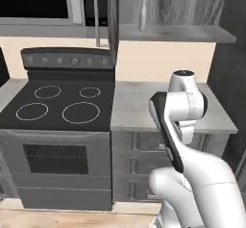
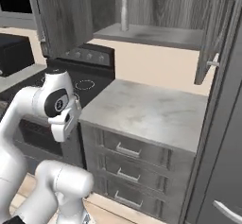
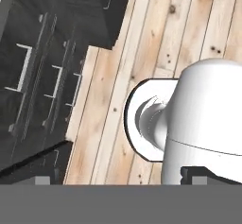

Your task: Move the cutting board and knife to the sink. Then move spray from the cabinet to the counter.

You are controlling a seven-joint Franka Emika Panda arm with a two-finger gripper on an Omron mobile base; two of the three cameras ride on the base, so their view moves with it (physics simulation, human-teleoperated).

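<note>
The spray (image 1: pixel 142 8) (image 2: pixel 124 9), a slim pale bottle with a trigger top, stands upright on the grey shelf of the open cabinet (image 1: pixel 187 32) (image 2: pixel 156 35). Both cabinet doors are swung out, and the left door (image 1: pixel 113 15) has a long silver bar handle. My arm is folded low in front of the counter (image 1: pixel 144 107) (image 2: pixel 146 109), far below the spray. In the hand view my gripper (image 3: pixel 118 180) points down at the wooden floor, its fingertips (image 3: pixel 42 180) wide apart and open with nothing between them. The cutting board and knife are out of view.
A black stove (image 1: pixel 62 104) with four rings sits left of the counter, under a microwave (image 1: pixel 38 1). Grey drawers (image 2: pixel 132 157) (image 3: pixel 42 72) fill the counter front. A tall dark panel (image 1: pixel 230 68) bounds the counter on the right.
</note>
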